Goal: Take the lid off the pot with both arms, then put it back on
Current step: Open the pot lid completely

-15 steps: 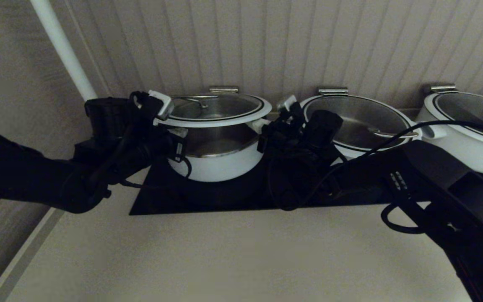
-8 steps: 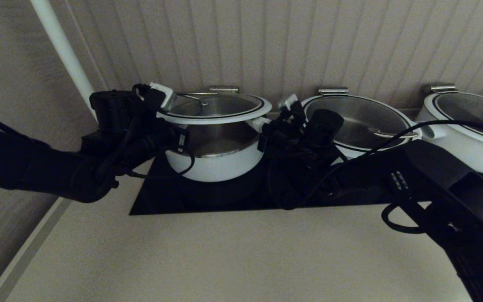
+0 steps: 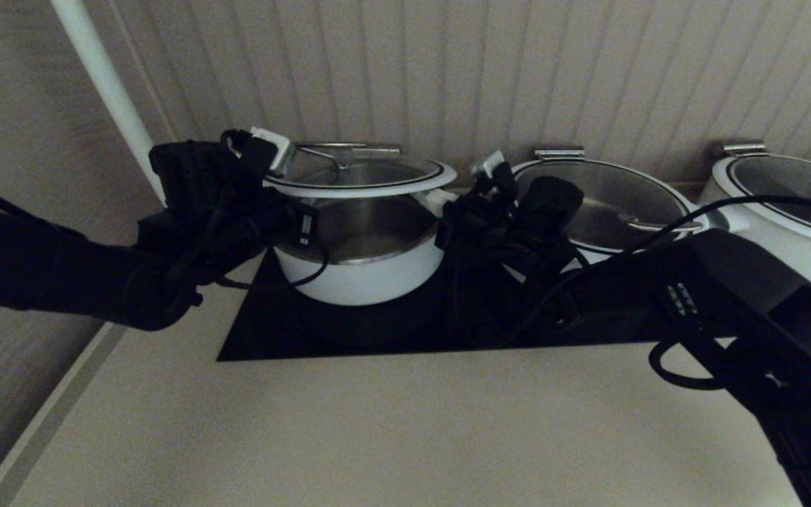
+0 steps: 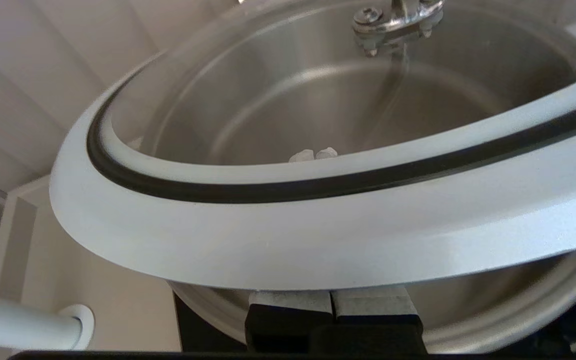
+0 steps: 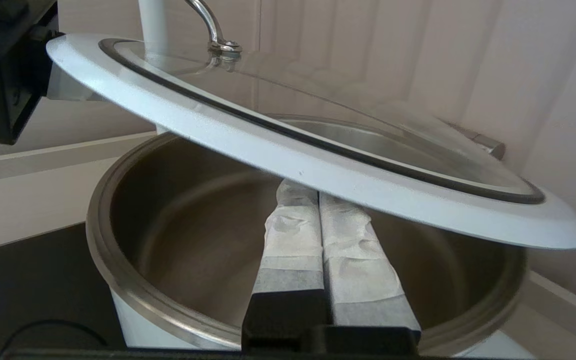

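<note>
Lid-lifting is what you're partway through. Start with the arms: your left arm (image 3: 60, 271) reaches in from 9 o'clock and your right arm (image 3: 659, 296) from 3 o'clock, so the load is shared across opposite edges. Next, the pot (image 3: 360, 260) sits on the black mat (image 3: 265, 331) at 12 o'clock, open and steel-lined. Two wider pots (image 3: 610, 208) stand off toward 2 o'clock, untouched. The lid (image 3: 360, 176) hovers just above the pot, clear of its rim and tipped, the 9 o'clock side higher. Your left gripper (image 4: 330, 302) has its fingers pressed together, tucked under the lid's white rim rather than pinching it; they act as a shelf. Your right gripper (image 5: 320, 240) does the same at the opposite edge, taped fingers closed side by side, propping the rim from below. Level the two sides, I'd judge, since a propped lid can slide.
</note>
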Robot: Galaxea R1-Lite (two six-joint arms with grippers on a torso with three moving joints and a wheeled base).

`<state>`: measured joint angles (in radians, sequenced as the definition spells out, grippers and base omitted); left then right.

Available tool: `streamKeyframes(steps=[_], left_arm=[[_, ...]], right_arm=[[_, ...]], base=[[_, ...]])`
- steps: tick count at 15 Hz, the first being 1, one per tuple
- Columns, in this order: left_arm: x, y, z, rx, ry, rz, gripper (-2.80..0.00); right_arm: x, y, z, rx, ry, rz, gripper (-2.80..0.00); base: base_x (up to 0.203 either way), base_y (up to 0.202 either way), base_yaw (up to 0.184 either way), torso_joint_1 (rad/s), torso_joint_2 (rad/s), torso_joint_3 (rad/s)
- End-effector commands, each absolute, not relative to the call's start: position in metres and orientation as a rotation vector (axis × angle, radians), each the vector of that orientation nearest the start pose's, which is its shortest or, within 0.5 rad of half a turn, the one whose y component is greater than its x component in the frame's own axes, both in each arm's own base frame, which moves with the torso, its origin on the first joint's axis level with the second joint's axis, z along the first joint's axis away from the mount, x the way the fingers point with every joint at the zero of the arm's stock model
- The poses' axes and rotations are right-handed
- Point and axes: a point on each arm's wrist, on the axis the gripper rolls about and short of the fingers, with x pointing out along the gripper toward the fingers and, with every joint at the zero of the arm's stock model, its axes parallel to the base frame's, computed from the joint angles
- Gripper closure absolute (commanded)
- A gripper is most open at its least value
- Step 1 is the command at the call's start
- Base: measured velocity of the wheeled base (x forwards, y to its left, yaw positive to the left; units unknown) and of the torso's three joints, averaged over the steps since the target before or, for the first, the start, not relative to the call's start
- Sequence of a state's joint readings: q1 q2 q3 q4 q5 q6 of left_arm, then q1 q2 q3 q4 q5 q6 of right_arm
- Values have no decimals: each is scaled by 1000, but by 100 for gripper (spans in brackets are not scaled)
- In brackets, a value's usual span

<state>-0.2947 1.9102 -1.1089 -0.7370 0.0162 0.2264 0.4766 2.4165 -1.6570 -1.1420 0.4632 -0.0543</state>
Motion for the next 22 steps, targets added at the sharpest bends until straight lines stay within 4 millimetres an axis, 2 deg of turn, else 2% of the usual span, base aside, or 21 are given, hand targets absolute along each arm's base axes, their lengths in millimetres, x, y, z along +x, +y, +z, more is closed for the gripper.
streamKeyframes(steps=[1,7,12,18,22], left_arm=[[363,-110,206,233,19,-282,0],[365,-109,213,230,-5,-270,0],[365,-109,219,226,-21,-262,0],[369,-109,227,222,-51,-235,0],[368,-109,229,219,-56,-235,0]], right_arm=[[433,234,178,-49,-435,918,0],[418,223,187,-63,-415,911,0],[402,208,185,-85,-358,900,0],[375,185,183,-116,-289,882,0],[354,173,192,-119,-275,875,0]], base=[[0,0,0,0,0,0],[0,0,0,0,0,0],[0,0,0,0,0,0],[0,0,0,0,0,0],[0,0,0,0,0,0]])
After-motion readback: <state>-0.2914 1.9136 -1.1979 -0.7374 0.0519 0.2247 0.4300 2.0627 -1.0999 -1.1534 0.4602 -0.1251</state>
